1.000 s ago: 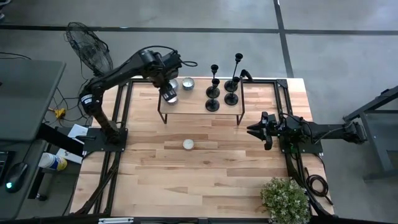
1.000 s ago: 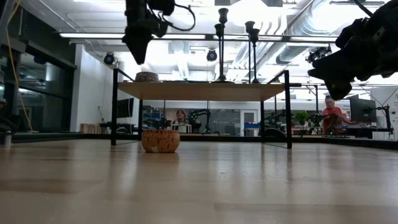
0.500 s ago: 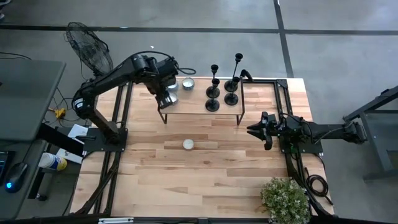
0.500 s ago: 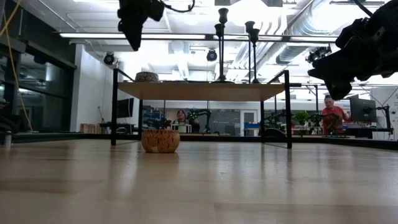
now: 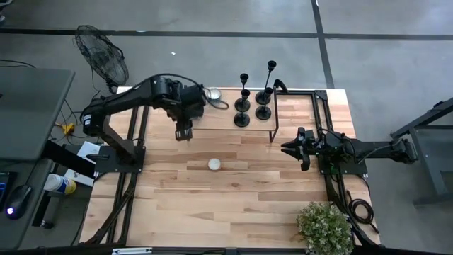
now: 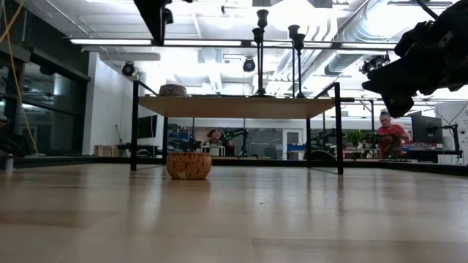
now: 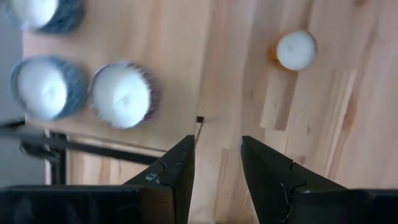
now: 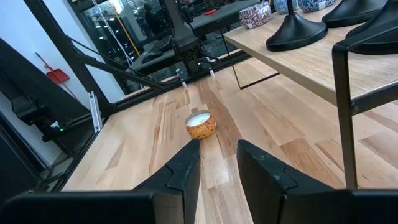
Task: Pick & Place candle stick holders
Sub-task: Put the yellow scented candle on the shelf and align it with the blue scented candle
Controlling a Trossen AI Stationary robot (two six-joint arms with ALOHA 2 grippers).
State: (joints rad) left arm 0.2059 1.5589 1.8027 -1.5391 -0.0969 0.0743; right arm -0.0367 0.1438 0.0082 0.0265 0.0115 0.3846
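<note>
Several black candle stick holders [image 5: 243,118] stand on their round bases on the right half of a raised wooden shelf [image 5: 219,127]. They also show in the low view [image 6: 296,62], and their bases [image 8: 297,31] show in the right wrist view. My left gripper [image 5: 184,132] points down over the shelf's near left edge, open, with nothing between its fingers [image 7: 216,155]. My right gripper [image 5: 287,149] waits level at the table's right side, open [image 8: 217,158], in front and to the right of the shelf.
White candles in small bowls [image 7: 121,94] sit on the shelf's left part. A small orange candle jar [image 5: 214,164] stands on the table in front of the shelf. The shelf's black frame legs [image 5: 272,134] stand at its corners. A potted plant [image 5: 324,227] sits near right.
My left gripper has moved from over the candle bowls on the shelf's left part toward the table's near edge, now over the shelf's near left edge, and it has rolled a little. The candle stick holders have not moved.
</note>
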